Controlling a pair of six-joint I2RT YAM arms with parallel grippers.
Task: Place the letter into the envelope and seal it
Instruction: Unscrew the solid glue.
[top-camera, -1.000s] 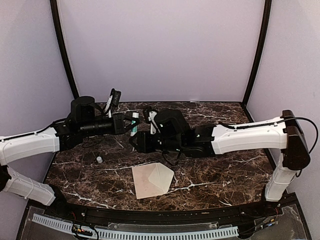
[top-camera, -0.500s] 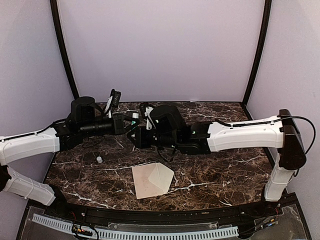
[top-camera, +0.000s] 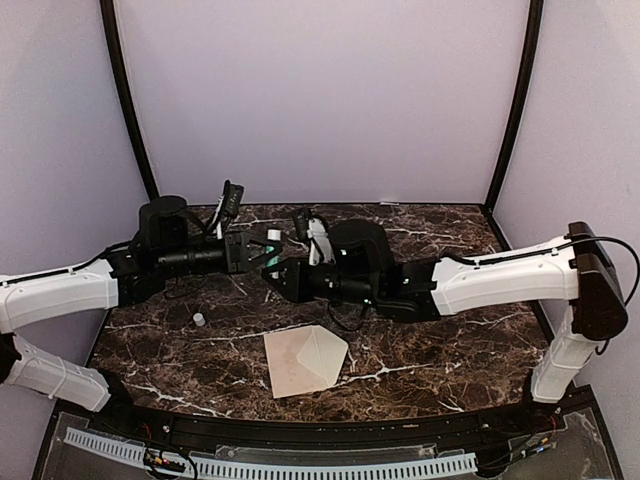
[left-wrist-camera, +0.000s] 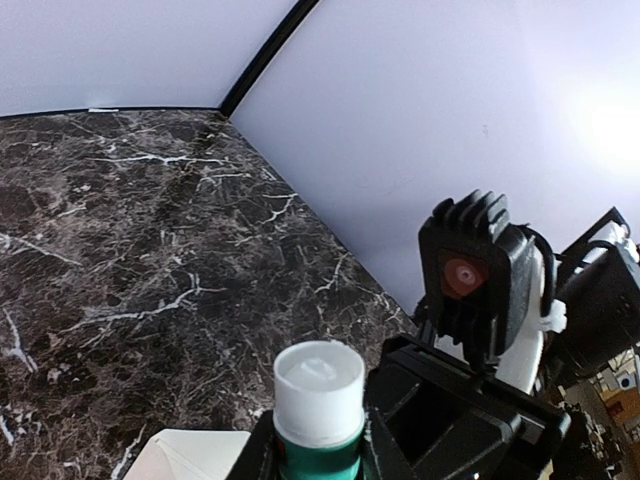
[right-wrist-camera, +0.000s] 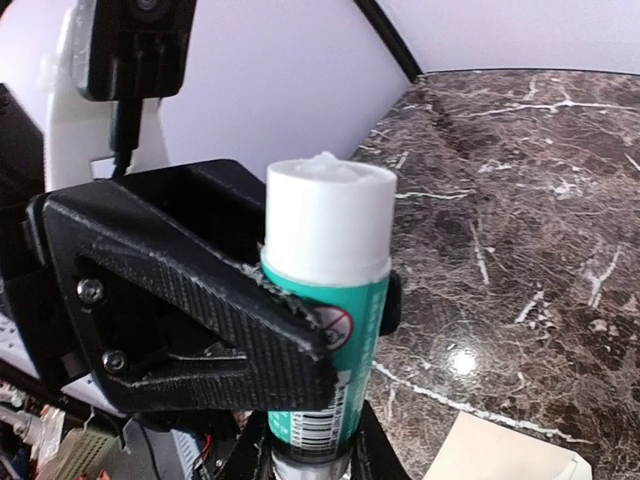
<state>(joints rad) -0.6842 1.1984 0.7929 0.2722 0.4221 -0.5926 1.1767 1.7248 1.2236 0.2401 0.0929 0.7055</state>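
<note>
Both pincers meet on one glue stick (right-wrist-camera: 328, 250) above the back middle of the tabletop (top-camera: 450, 350). My left pincer (left-wrist-camera: 312, 455) is nearly closed, clamping the stick's green body. My right pincer (right-wrist-camera: 305, 450) is closed around its base. The envelope (top-camera: 305, 362) lies flat near the front edge, its triangular flap spread rightward. I cannot tell the letter apart from it. A small white cap (top-camera: 198, 319) sits toward the left edge.

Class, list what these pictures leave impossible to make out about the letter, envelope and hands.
- Pale paper letter: top view too small to show whether it is inside the cream triangular-flap paper envelope.
- Right hand: the whole of its grip on the green-and-white plastic glue stick; right wrist view, bottom edge cuts its fingers.
</note>
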